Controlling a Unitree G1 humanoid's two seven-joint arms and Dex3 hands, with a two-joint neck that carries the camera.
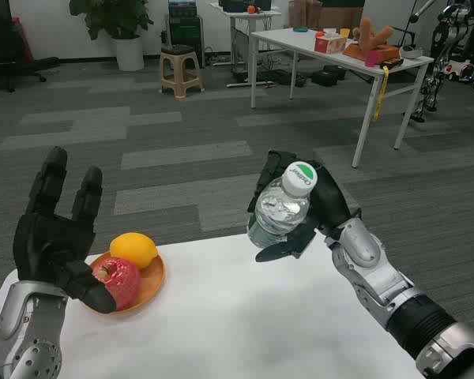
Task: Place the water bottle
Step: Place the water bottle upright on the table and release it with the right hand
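Observation:
A clear plastic water bottle (280,212) with a white and green cap is held up in the air, above the far edge of the white table (245,316), cap tilted toward the camera. My right hand (304,205) grips it from behind and below, fingers wrapped round its body. At the left, my left hand (55,233) is raised with its fingers spread, holding nothing, just in front of an orange plate (152,280).
The orange plate at the table's left carries a yellow lemon (134,249) and a red apple (120,283). Beyond the table lies grey carpet, with a second white table (340,55) at the back right, a stool (181,69) and a potted plant (118,24).

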